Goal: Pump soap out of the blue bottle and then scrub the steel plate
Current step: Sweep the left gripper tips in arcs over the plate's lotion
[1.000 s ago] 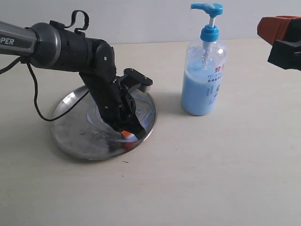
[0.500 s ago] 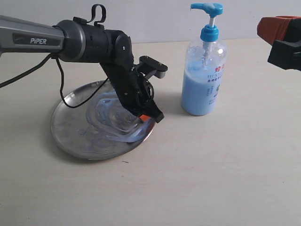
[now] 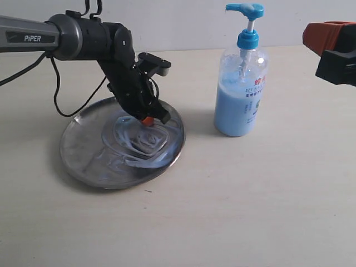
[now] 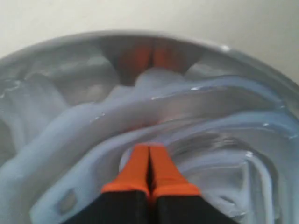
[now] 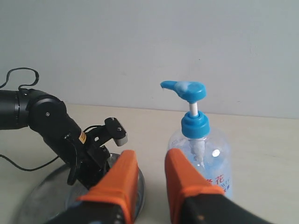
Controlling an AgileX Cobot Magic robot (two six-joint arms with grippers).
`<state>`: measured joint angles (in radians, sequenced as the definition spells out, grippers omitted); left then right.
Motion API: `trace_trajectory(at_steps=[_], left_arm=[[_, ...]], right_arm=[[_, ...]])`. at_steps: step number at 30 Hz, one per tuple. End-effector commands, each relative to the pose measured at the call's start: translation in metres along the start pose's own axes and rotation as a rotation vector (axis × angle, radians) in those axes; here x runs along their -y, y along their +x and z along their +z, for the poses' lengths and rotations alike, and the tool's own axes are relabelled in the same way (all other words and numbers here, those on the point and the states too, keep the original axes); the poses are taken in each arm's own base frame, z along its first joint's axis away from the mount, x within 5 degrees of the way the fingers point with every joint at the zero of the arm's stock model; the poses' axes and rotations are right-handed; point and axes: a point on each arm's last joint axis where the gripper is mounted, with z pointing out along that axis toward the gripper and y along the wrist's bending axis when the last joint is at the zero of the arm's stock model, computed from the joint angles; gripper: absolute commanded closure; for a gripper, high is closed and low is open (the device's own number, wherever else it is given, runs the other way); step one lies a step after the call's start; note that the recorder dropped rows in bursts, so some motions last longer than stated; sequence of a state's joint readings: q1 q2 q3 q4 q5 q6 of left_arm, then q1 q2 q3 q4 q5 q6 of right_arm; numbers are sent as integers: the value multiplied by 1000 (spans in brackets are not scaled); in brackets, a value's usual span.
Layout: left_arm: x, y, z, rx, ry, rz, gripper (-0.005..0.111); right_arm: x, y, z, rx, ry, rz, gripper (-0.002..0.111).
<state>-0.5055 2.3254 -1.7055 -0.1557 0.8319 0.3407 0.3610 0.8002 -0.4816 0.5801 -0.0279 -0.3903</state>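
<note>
The steel plate (image 3: 78, 161) lies left of centre on the table, streaked with pale blue soap (image 3: 142, 147). My left gripper (image 3: 147, 119) is shut, and its orange tips press into the soap toward the back right of the plate. The left wrist view shows those shut tips (image 4: 149, 148) amid thick soap smears (image 4: 93, 130), with the plate rim (image 4: 140, 37) beyond. The blue bottle (image 3: 240, 94) stands upright to the right of the plate. My right gripper (image 3: 318, 34) hangs in the air at the far right, open and holding nothing (image 5: 150, 161), with the bottle (image 5: 205, 154) beyond it.
The left arm's black cable (image 3: 61, 105) loops down over the back left of the plate. A pale wall (image 3: 167, 22) runs behind the beige table (image 3: 250, 211).
My left gripper has swept from the plate's front right edge up toward its back, leaving fresh soap swirls. The right gripper and the bottle have not moved.
</note>
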Motion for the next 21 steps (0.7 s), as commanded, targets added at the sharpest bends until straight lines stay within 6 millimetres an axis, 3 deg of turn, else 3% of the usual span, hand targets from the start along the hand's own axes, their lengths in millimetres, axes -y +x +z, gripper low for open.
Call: trace_trajectory(at_steps=[1, 7, 14, 21], left_arm=[[-12, 19, 14, -139, 1, -15, 107], [-7, 33, 19, -223, 29, -22, 107], [26, 42, 15, -217, 79, 25, 107], [59, 37, 17, -168, 131, 72, 107]], right_arm=[[0, 1, -2, 6, 0, -5, 84], [0, 1, -2, 6, 0, -5, 84], [0, 1, -2, 6, 0, -5, 84], [0, 1, -2, 6, 0, -5, 84]])
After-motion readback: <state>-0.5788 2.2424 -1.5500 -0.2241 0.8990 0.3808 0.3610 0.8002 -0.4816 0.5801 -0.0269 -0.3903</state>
